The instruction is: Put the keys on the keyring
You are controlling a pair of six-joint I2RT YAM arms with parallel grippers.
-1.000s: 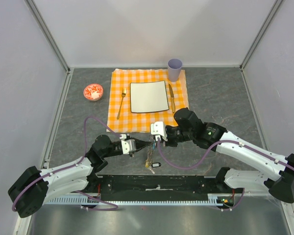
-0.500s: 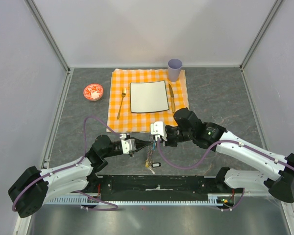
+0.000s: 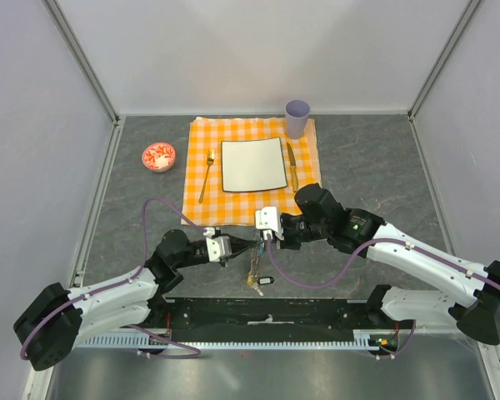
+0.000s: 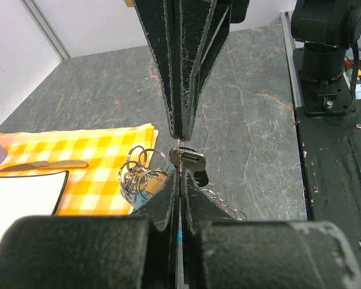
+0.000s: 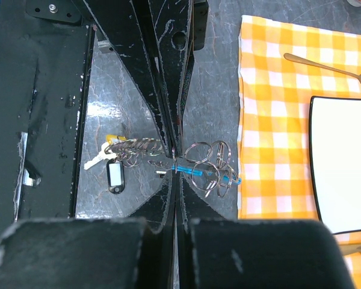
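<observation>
- While clenched tip to tip over the grey marbled tabletop (image 3: 125,225), just off the near edge of the orange-and-white checked cloth (image 3: 233,207), meet on one small bunch of metal: left gripper (image 4: 179,182) closed tight, right gripper (image 5: 175,182) closed tight too.
- Appear to bite the thin silvery wire keyring (image 5: 208,164) at or beside its turquoise-blue curved tag (image 5: 224,177); cannot tell the exact loop in each pincer.
- Trailing from it toward the black base rail (image 3: 267,310): a short chain of rings (image 5: 135,146), a black fob with a white label (image 5: 115,175), then the small silvery and brass keys (image 5: 100,159); resting on the table or dangling, cannot tell.
- Judged light and hard, stiff piece by piece yet floppy as a string; likely to swing, twist and slide on smooth metal.
- Best taken by the flat head of a key, blade left free; for the springy ring wire, a firm pinch beside the split, never across it.
</observation>
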